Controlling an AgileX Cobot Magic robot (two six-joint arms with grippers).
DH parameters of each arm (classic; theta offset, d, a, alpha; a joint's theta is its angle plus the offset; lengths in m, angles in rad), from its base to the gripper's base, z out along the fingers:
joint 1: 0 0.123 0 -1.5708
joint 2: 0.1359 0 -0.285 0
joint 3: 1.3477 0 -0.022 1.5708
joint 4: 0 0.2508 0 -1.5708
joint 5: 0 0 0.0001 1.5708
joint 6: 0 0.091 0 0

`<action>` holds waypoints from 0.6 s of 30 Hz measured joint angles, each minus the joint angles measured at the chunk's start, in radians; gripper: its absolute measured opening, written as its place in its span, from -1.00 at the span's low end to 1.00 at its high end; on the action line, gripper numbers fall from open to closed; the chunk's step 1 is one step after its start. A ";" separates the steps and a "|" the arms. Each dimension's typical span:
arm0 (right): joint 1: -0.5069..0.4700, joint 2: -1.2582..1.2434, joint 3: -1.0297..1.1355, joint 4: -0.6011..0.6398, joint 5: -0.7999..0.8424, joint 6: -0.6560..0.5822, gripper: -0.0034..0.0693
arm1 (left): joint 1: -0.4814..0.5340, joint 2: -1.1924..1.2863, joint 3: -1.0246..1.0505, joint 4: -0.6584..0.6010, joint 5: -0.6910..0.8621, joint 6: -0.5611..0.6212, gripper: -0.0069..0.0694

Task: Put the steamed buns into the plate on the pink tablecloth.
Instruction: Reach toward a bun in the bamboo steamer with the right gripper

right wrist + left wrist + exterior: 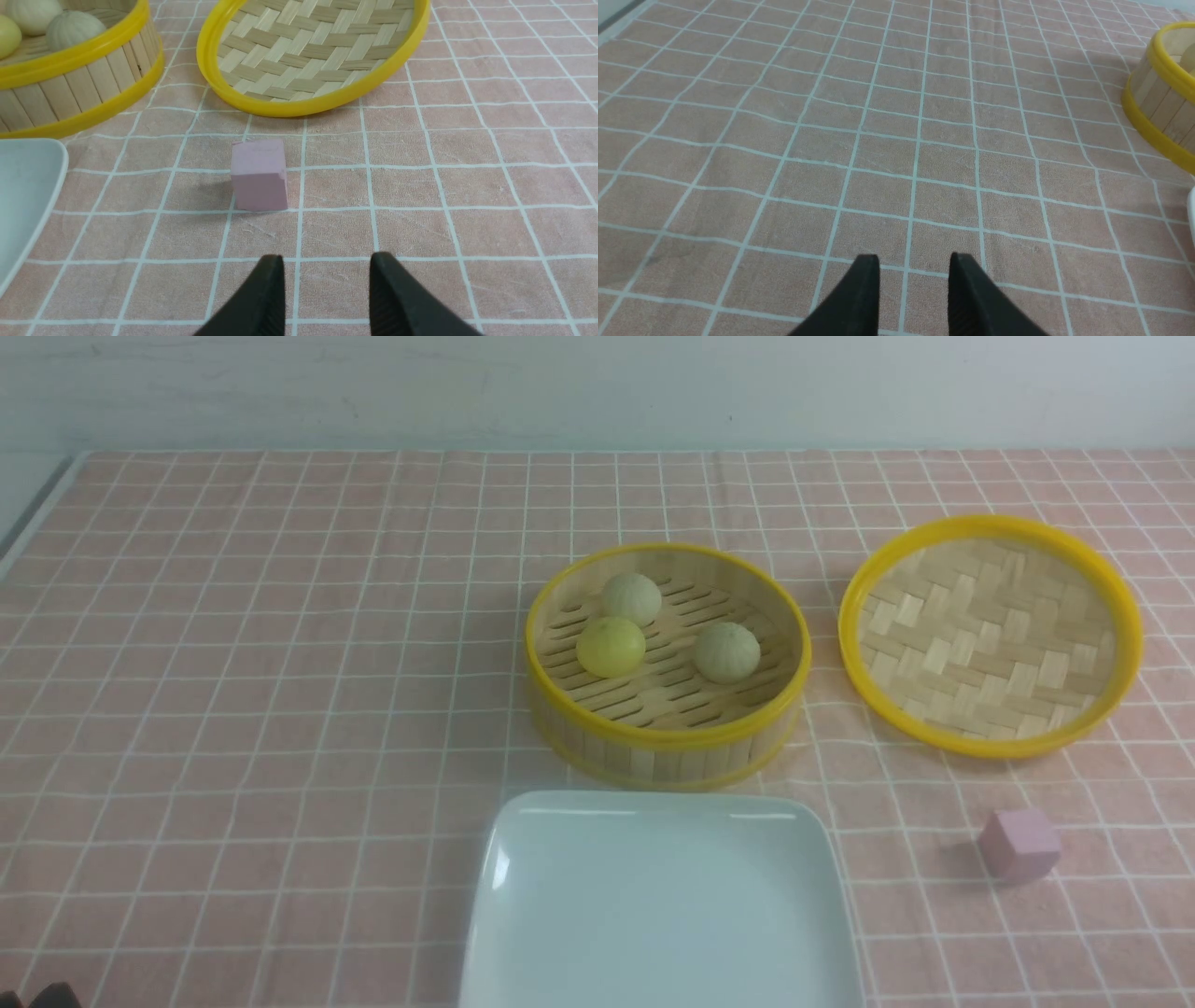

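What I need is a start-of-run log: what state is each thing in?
steamed buns: all three inside the steamer basket, untouched.
steamer basket: uncovered.
lid: off, lying inside-up beside the basket.
plate: empty.
pink cube: standing free, untouched.
left hand: open, empty.
right hand: open, empty.

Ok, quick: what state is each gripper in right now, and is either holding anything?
Left gripper: open, holding nothing.
Right gripper: open, holding nothing.
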 joint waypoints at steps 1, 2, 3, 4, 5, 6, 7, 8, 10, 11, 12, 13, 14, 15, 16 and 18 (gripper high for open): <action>0.000 0.000 0.000 0.000 0.000 0.000 -0.25 | 0.000 0.000 0.000 0.000 0.000 0.000 -0.19; 0.000 0.000 0.000 0.000 0.000 0.000 -0.25 | 0.000 0.000 0.000 0.000 0.000 0.000 -0.19; 0.000 0.000 0.000 0.000 0.000 0.000 -0.25 | 0.000 0.000 0.000 0.000 0.000 0.000 -0.19; 0.000 0.000 0.000 0.000 0.000 0.000 -0.25 | 0.000 0.000 0.000 0.000 0.000 0.000 -0.19; 0.000 0.000 0.000 0.000 0.000 0.000 -0.25 | 0.000 0.000 0.000 0.000 0.000 0.000 -0.19; 0.000 0.000 0.000 0.000 0.000 0.000 -0.25 | 0.000 0.000 0.000 0.000 0.000 0.000 -0.19; 0.000 0.000 0.000 0.000 0.000 0.000 -0.25 | 0.000 0.000 0.000 0.000 0.000 0.000 -0.19; 0.000 0.000 0.000 0.000 0.000 0.000 -0.25 | 0.000 0.000 0.000 0.000 0.000 0.000 -0.19; 0.000 0.000 0.000 0.000 0.000 0.000 -0.25 | 0.000 0.000 0.000 0.000 0.001 0.000 -0.19; 0.000 0.000 0.000 0.000 0.000 0.000 -0.25 | 0.000 0.000 0.000 0.000 0.001 0.000 -0.19; 0.000 0.000 0.000 0.000 0.000 0.000 -0.25 | 0.000 0.000 0.000 0.000 0.001 0.000 -0.19; 0.000 0.000 0.000 0.000 0.000 0.000 -0.25 | 0.000 0.000 0.000 0.000 0.001 0.000 -0.19; 0.000 0.000 0.000 0.000 0.000 0.000 -0.25 | 0.000 0.000 0.000 0.000 0.001 0.000 -0.19; 0.000 0.000 0.000 0.000 -0.001 0.000 -0.25 | 0.000 0.000 0.000 0.000 0.001 0.000 -0.19; 0.000 0.000 0.000 0.001 -0.002 0.000 -0.25 | 0.000 0.000 0.000 -0.005 0.001 -0.008 -0.19; 0.000 0.000 0.003 0.037 -0.021 0.023 -0.25 | 0.000 0.000 0.000 -0.075 -0.004 -0.078 -0.19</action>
